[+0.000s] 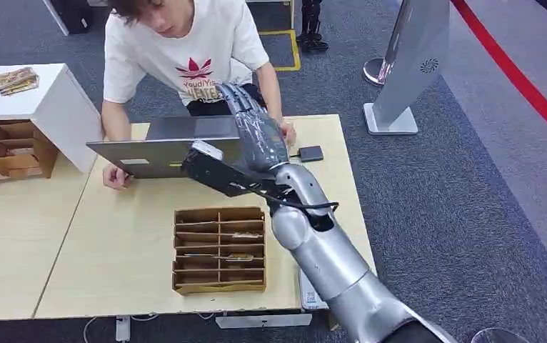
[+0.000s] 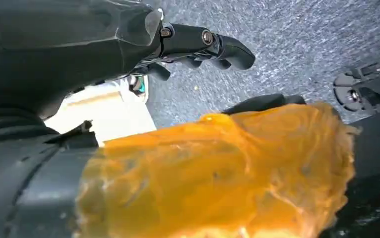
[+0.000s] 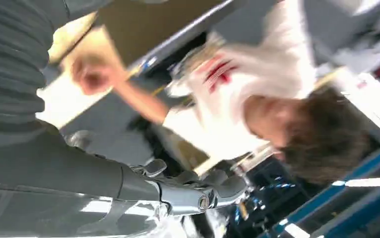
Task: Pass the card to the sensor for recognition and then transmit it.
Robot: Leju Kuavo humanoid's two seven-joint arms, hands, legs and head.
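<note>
My right hand [image 1: 256,128], grip unreadable, hung at the small black square sensor's [image 1: 310,153] nine o'clock, risking bumping the person's hand [image 1: 285,133].

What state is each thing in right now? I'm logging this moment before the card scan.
right hand: raised over the laptop, toward the person; any card hidden
left hand: hanging over the carpet, holding nothing
laptop: open, on the table
card organizer: flat on the table, slots holding cards
sensor: on the table, uncovered
</note>
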